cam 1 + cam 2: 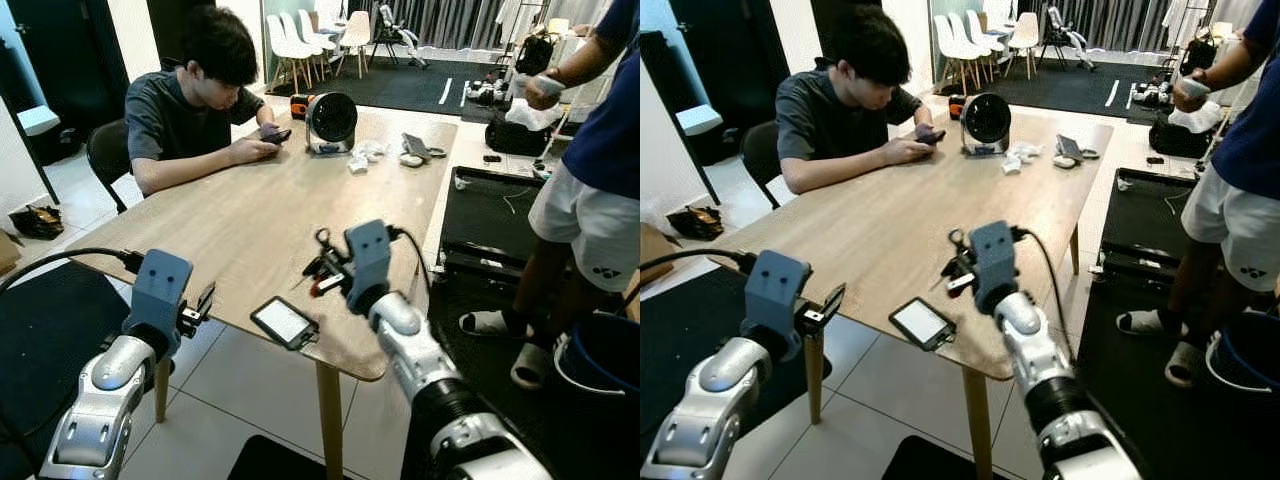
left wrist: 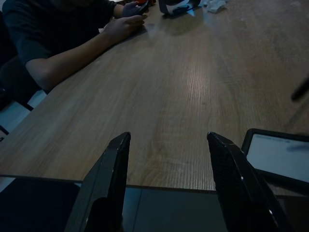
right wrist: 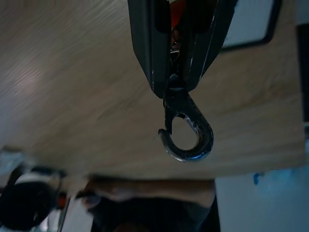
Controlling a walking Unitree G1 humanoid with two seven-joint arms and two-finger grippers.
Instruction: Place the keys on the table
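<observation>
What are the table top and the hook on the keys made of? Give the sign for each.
Table: looks like wood or wood-look laminate, matte; pale brown with straight grain lines and a soft sheen.
Hook on the keys, hanging from the right gripper's fingers: seemingly metal, dark grey, worn; dull glints and scuffed edges.

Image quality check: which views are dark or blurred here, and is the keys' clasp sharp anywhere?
Eye views: bright, evenly lit, sharp. Left wrist view: dim, left claw in shade over the table. Right wrist view: the keys clasp sharp in the right claw, background tabletop and person smeared.
</observation>
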